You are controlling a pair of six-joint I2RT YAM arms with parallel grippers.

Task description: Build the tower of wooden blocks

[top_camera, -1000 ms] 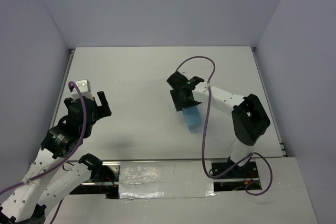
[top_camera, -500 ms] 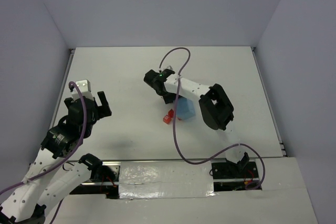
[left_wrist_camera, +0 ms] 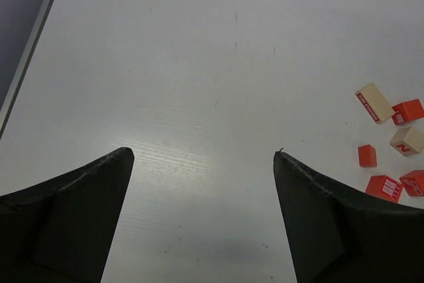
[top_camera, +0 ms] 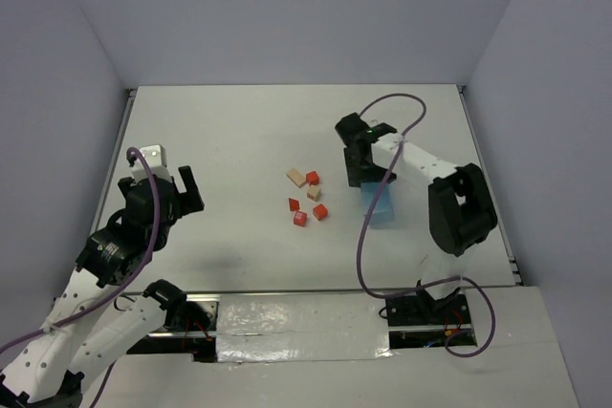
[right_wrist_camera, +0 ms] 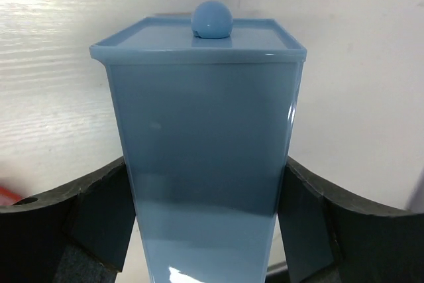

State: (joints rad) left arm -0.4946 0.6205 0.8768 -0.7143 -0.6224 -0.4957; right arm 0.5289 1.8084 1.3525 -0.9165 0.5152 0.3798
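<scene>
From above, your blocks point(top_camera: 320, 211) lie loose near the middle of the table point(top_camera: 220, 121). Nothing is stacked, so building has not begun. Your right claw point(top_camera: 371, 177) holds the blue box point(top_camera: 381, 205) just right of them. I judge you must set it aside next, then choose a base block.

Left wrist view: your left claw point(left_wrist_camera: 202, 157) gapes at its widest, empty, with the blocks off to its right.

Right wrist view: both fingers point(right_wrist_camera: 99, 210), spread fairly wide, press the box's sides.

Top overhead, far — wrists low, close; left shares blocks point(top_camera: 314, 193).
</scene>
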